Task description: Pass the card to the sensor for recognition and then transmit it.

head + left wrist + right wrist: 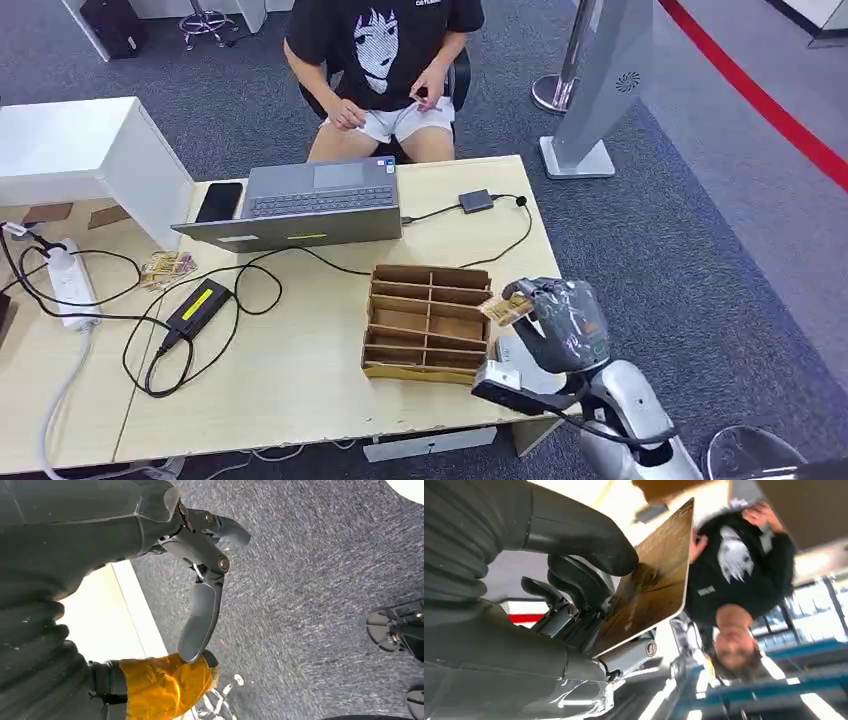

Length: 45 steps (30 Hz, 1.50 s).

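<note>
Right hand [562,322] up off the table edge, thumb and fingers pinching the card [507,309] by one end, and it hangs just beside the right side of the organizer [428,322], a touch above it. In the right wrist view the card [651,580] juts out flat from the grip toward the seated person [385,60]. So the pick looks done; the scan and the hand-over are, I'd judge, both ahead. The sensor is probably the flat grey pad at the table edge just right of the organizer, under the card. Nobody is reaching yet: the person's hands sit in their lap. Organizer next: cardboard, split into slots, and every slot I can see looks bare. Left hand [200,580] hangs down over the carpet, fingers apart, holding nothing.
</note>
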Tool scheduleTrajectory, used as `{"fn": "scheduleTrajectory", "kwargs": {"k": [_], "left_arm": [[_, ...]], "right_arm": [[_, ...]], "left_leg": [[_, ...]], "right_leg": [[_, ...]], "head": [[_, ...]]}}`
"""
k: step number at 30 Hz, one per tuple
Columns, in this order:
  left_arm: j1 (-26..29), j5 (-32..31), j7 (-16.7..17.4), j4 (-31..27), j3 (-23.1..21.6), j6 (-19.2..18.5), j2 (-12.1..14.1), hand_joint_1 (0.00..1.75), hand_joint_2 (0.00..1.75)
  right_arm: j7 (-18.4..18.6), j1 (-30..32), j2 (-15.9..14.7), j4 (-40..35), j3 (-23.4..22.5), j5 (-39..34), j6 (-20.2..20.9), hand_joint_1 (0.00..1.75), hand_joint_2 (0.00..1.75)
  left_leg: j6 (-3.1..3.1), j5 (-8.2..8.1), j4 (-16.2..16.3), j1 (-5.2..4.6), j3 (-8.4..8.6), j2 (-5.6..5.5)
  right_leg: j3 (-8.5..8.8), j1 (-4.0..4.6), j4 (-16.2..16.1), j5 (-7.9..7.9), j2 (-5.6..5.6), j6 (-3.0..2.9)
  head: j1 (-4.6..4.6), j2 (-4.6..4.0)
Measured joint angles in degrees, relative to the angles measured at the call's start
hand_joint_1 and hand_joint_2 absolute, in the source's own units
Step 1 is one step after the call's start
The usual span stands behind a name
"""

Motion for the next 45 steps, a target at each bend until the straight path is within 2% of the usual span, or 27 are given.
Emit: {"fn": "scheduleTrajectory", "kwargs": {"k": [9,23,40,45], "left_arm": [[-0.1,-0.4,0.0,0.0,1.0,0.0,0.0,0.00,1.75],[-0.1,-1.3,-0.3,0.0,1.6,0.0,0.0,0.00,1.75],[-0.1,-2.2,-0.5,0.0,2.6,0.0,0.0,0.00,1.75],[-0.1,-2.2,-0.5,0.0,3.0,0.0,0.0,0.00,1.75]], "right_arm": [[0.6,2.8,-2.7,3.7,-0.6,0.4,2.7,1.75,1.75],[4.0,2.6,-5.3,11.0,1.4,3.5,5.2,1.75,1.75],[5.6,0.6,-8.1,14.2,4.5,3.8,7.2,1.75,1.75],[5.7,0.5,-8.4,14.2,4.9,3.8,6.0,1.75,1.75]], "left_leg": [[0.00,0.00,0.0,0.00,0.00,0.01],[0.00,0.00,0.0,0.00,0.00,0.01],[0.00,0.00,0.0,0.00,0.02,0.02],[0.00,0.00,0.0,0.00,0.02,0.02]], "right_leg": [[0.00,0.00,0.0,0.00,0.01,0.00],[0.00,0.00,0.0,0.00,0.00,0.00],[0.02,0.00,0.0,0.00,0.01,0.00],[0.02,0.00,0.0,0.00,0.01,0.00]], "head": [[0.00,0.02],[0.00,0.00],[0.00,0.00],[0.00,0.02]]}}
